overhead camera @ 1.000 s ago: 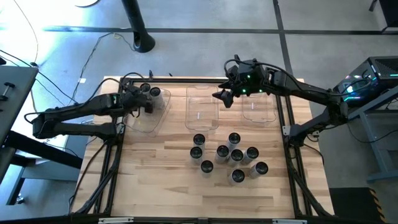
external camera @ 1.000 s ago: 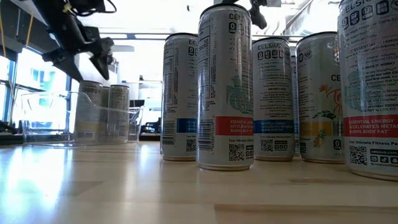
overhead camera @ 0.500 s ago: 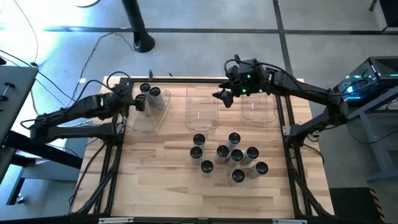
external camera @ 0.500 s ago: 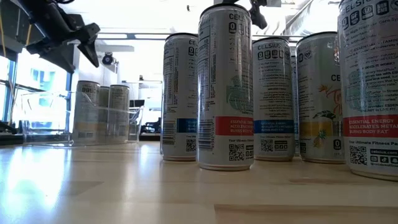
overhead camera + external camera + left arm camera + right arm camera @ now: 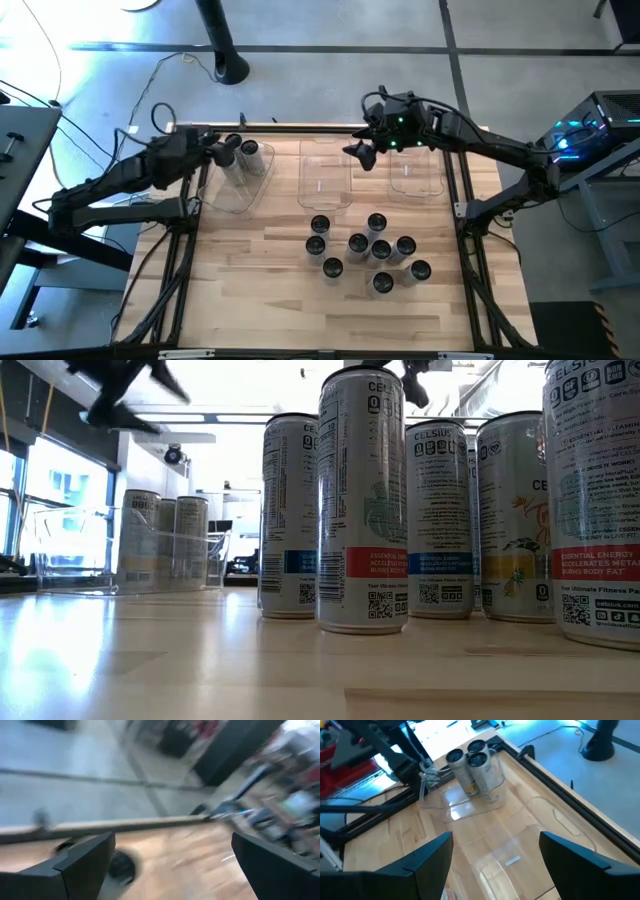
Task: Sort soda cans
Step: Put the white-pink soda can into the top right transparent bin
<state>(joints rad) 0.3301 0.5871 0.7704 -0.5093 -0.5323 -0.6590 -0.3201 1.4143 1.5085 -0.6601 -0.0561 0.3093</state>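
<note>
**Three cans binned, nine still out on the table**

So from above you've got three clear bins lined up along the far edge of the table [image 5: 260,300]. The left bin [image 5: 232,195] has three cans [image 5: 249,150] standing upright in its far end, bunched together and touching or close to it. The right wrist view shows them nicely [image 5: 479,761], packed in one corner of that bin [image 5: 455,812]. The middle bin [image 5: 325,185] and right bin [image 5: 415,178] look like they've got no cans in them.

The rest of the cans [image 5: 358,244] are standing in a loose cluster on the wood, just on the near side of the middle and right bins, nine of them by my count. In the low view they're the big upright ones up front [image 5: 362,500], with the binned ones [image 5: 140,540] further back on the left.

Left gripper [image 5: 222,152] is up by the far left corner of the left bin, right next to the binned cans, fingers [image 5: 82,862] spread wide with nothing between them. Its wrist view is super blurry though.

Right gripper [image 5: 360,155] hangs over the gap between the middle and right bins near the far edge, only partly open and empty, fingers [image 5: 427,857] well apart.
</note>
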